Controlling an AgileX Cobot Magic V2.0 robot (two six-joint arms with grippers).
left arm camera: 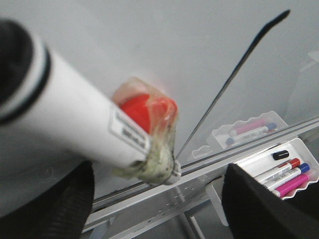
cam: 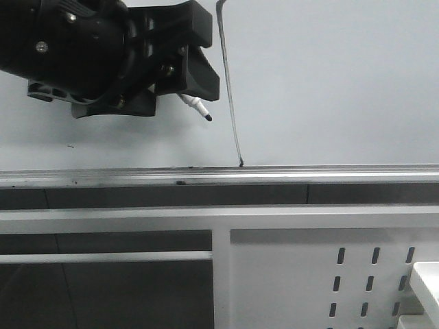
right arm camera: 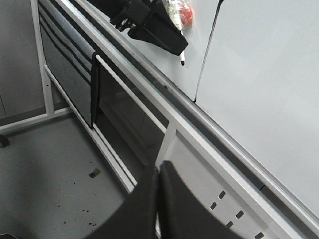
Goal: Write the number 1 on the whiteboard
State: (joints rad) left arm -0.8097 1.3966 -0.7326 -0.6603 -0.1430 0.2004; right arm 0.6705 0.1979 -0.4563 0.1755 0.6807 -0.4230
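A: Where is the number 1 [cam: 230, 89] seen?
B: On the whiteboard [cam: 329, 82], at 3 o'clock from the left tool [cam: 188, 79], which is open beside a marker [cam: 197, 108].
A: The right tool [right arm camera: 157, 209]?
B: Closed, nothing held.

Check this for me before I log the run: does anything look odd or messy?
Yes. The marker by the open left gripper has a yellowish, grimy wad of tape around its red part. The number 1 runs down to the whiteboard rail, slightly bowed. Dark specks dot the rail.
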